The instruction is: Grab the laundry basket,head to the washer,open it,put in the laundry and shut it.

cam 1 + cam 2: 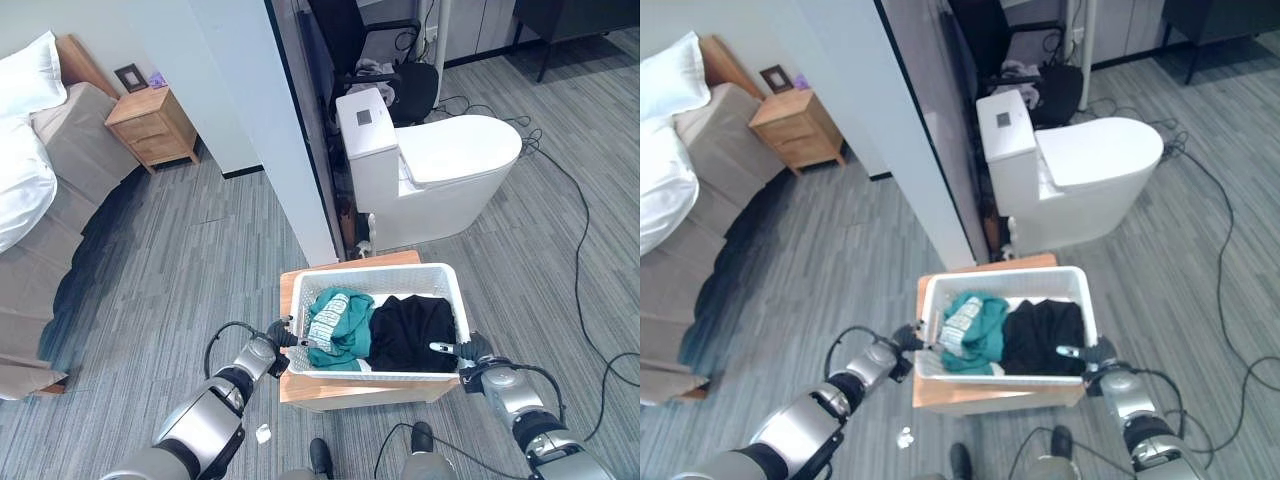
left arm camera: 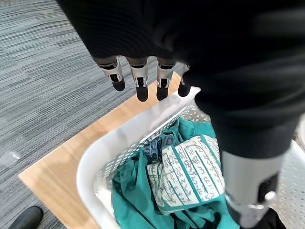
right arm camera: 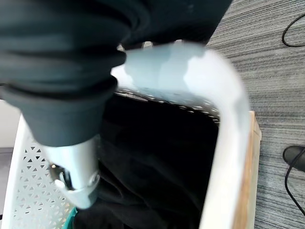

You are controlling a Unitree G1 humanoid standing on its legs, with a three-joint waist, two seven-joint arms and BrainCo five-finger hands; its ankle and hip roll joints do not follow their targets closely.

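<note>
You are looking down on the white laundry basket (image 1: 380, 290), which is sitting on a low wooden table (image 1: 300, 385) — the table edge is showing at the basket's near side and its left side. Inside the basket, a teal garment (image 1: 338, 325) with a pale printed patch is lying in the left half, and a black garment (image 1: 412, 332) is lying in the right half; the two are touching in the middle.

Your left hand (image 1: 283, 334) is sitting at the basket's left end. In the left wrist view, the fingers (image 2: 142, 87) are hanging straight and a little spread just outside the rim, and the thumb (image 2: 250, 195) is reaching down inside, over the teal garment, so the rim is lying between them. The hand is not closing on the rim.

Your right hand (image 1: 468, 350) is sitting at the basket's right end, close to the near corner. Its thumb (image 3: 76, 171) is pointing down inside the basket, above the black garment. The fingers are hidden behind the rim and the dark cover, so you cannot tell if they are gripping or not.

Beyond the basket, a white toilet (image 1: 440, 165) is standing beside a white wall panel (image 1: 270, 120), and far to the basket's left a wooden nightstand (image 1: 152, 125) and a bed (image 1: 45, 190) are showing.
</note>
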